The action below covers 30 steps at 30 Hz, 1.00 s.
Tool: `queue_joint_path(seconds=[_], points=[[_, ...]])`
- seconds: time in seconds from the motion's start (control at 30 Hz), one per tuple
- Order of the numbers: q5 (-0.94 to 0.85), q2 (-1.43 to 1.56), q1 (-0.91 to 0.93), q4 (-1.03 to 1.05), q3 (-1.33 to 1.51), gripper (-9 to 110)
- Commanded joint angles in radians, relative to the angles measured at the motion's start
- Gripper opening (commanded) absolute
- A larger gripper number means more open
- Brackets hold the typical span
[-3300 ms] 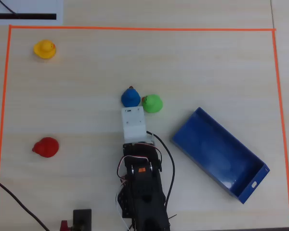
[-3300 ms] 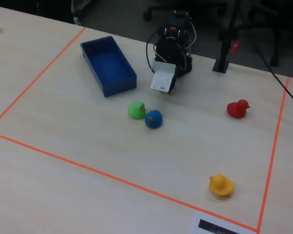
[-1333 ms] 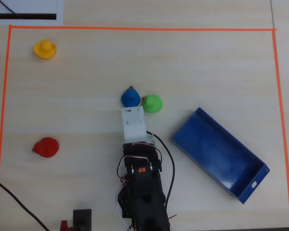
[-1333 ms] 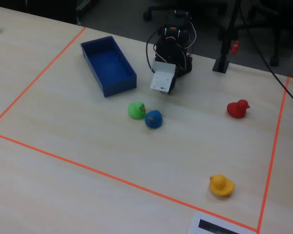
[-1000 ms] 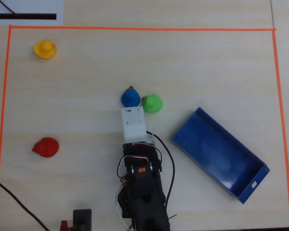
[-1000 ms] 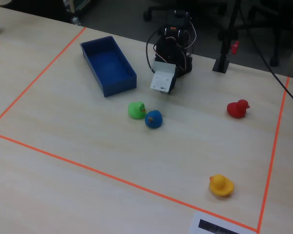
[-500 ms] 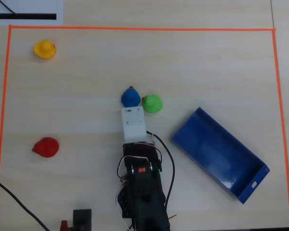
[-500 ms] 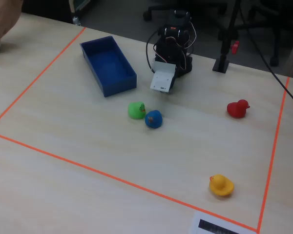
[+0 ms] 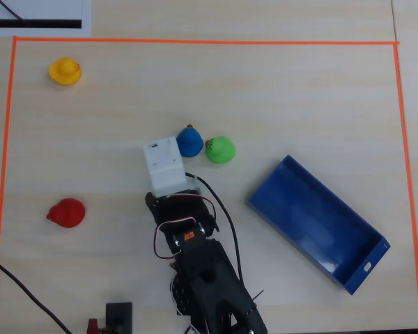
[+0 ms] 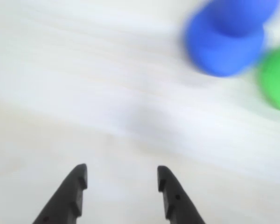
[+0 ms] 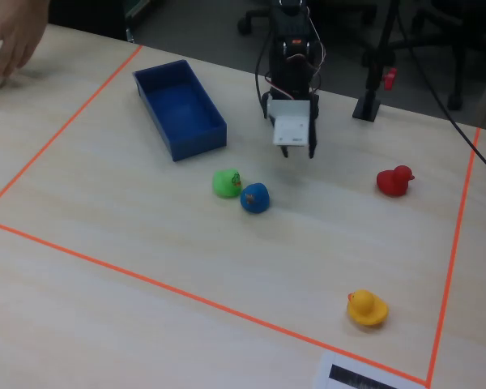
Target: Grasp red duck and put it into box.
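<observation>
The red duck [image 9: 67, 213] sits alone at the left of the overhead view, and at the right [image 11: 394, 181] in the fixed view. The box [image 9: 313, 223], a long blue open tray, lies slanted at the lower right and holds nothing; in the fixed view the box [image 11: 182, 105] is at the upper left. My gripper [image 10: 122, 169] is open, with only bare table between its dark fingers. In the fixed view the gripper [image 11: 297, 153] hangs above the table, between the box and the red duck. From overhead, the white wrist housing [image 9: 160, 165] hides the fingers.
A blue duck [image 9: 189, 141] and a green duck [image 9: 221, 149] touch each other just right of the wrist housing. A yellow duck [image 9: 64, 71] sits at the far upper left. Orange tape [image 9: 195, 42] frames the table area. A person's hand [image 11: 12, 36] rests at the fixed view's top left.
The arm has risen and swung left in the overhead view, toward the red duck's side. A hand has come further into the fixed view. The ducks and box have not moved.
</observation>
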Motion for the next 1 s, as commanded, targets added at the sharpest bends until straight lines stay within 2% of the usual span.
queue_joint_path(seconds=[0.0, 0.17, 0.33, 0.7, 0.97], points=[[0.107, -0.123, -0.318, 0.046, -0.259, 18], [0.282, -0.428, -0.543, 0.075, -0.506, 18], [0.374, -0.655, -0.652, 0.032, -0.629, 20], [0.402, -0.914, -0.664, -0.193, -0.653, 22], [0.449, -1.101, -0.69, -0.156, -0.842, 23]])
